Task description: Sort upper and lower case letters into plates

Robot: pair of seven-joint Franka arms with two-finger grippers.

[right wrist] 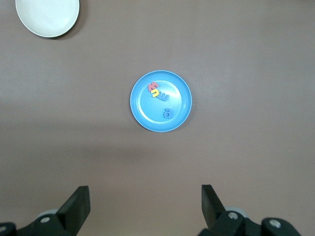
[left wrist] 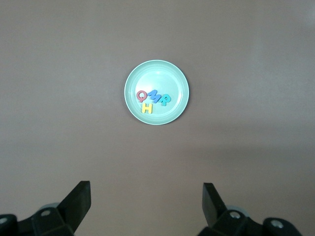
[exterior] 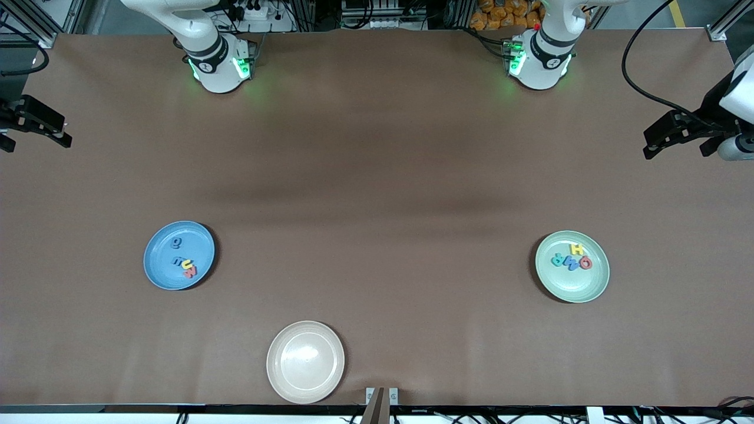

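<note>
The blue plate [exterior: 160,259] [right wrist: 174,91] lies toward the right arm's end of the table. It holds several lower case letters: a red one [exterior: 191,272], a yellow u [exterior: 186,265] and blue ones [right wrist: 167,113]. The mint green plate [exterior: 574,290] [left wrist: 162,76] lies toward the left arm's end. It holds several upper case letters: a yellow H [exterior: 577,249] [left wrist: 146,108], a red Q [exterior: 585,263], a blue M [left wrist: 153,95] and a teal R [left wrist: 166,100]. My left gripper [exterior: 648,143] [left wrist: 146,189] and right gripper [exterior: 65,133] [right wrist: 145,191] hang open and empty, each high over its own end of the table.
A beige plate [exterior: 306,338] [right wrist: 47,27] with nothing in it sits near the table's front edge, nearer the front camera than both other plates. The brown table [exterior: 377,194] is bare between the plates and the arm bases.
</note>
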